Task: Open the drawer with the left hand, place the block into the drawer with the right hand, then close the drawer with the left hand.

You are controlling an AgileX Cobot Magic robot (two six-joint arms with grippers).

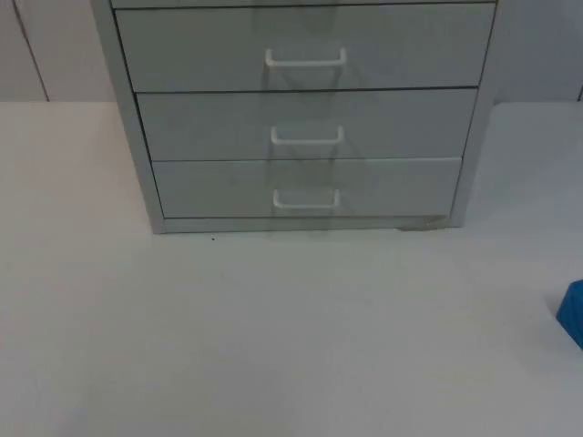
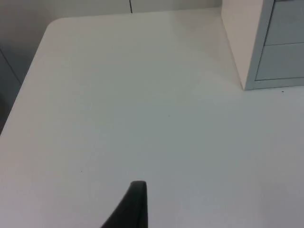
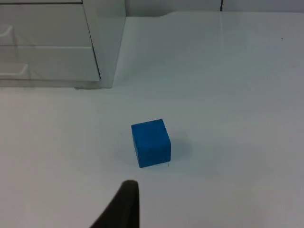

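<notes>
Right gripper [image 3: 124, 202] near one blue block [image 3: 151, 143]; three drawers [image 1: 305, 123] shut.

1. The top view faced the drawer cabinet [image 1: 305, 118] head-on from above the table [image 1: 273, 346].
2. Both wrist views looked across the table and each showed a different near corner of the cabinet.

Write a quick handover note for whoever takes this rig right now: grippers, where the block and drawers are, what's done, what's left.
Left gripper: above bare table, left of the drawer cabinet, holding nothing.
Right gripper: above the table near the blue block, not touching it.
Block sits on the table, right of the cabinet.
All three drawers shut.
Done: nothing.
Left: open a drawer, put the block in, close it.
</notes>
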